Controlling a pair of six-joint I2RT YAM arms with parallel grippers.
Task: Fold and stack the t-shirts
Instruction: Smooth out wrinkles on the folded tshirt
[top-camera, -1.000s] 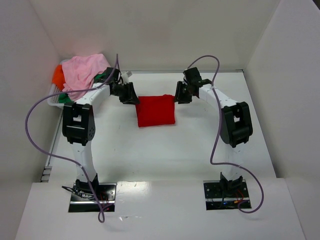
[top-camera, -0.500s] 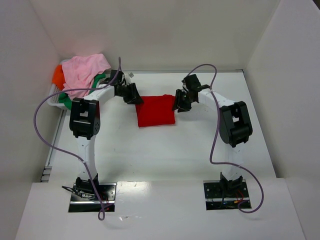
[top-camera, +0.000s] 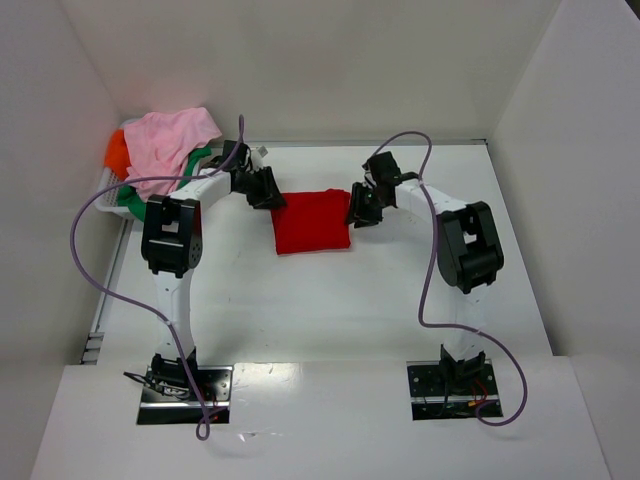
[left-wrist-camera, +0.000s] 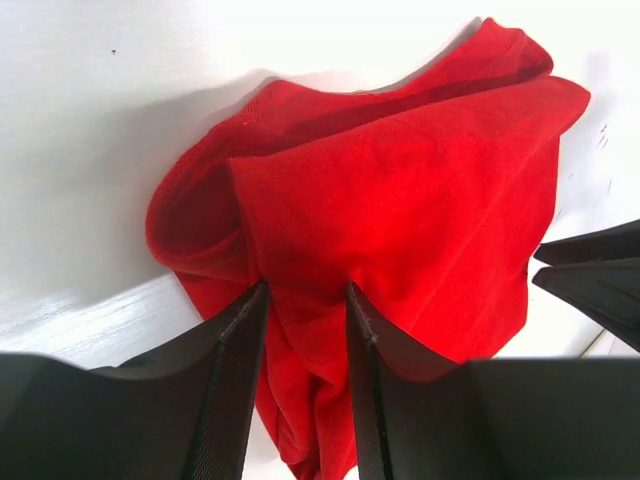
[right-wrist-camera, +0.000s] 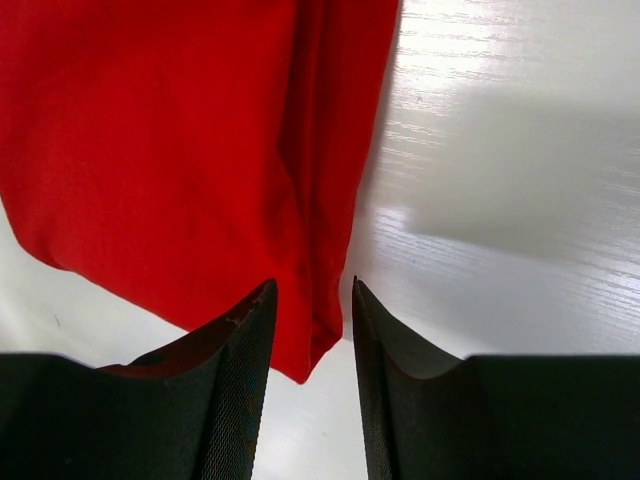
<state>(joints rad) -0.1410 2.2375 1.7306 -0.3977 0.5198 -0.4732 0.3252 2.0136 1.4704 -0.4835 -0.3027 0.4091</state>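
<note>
Since a second ago the black two-finger left gripper (top-camera: 265, 188) has crept in over the upper left corner of the bright red folded cloth t-shirt (top-camera: 312, 222), lying mid-frame on the white table (top-camera: 330, 300), and holds its fingers part open over a bunched fold there. Whether the black right gripper (top-camera: 362, 206), straddling the shirt's right edge, grips it I cannot tell. One side pulling alone could drag the folds open.
</note>
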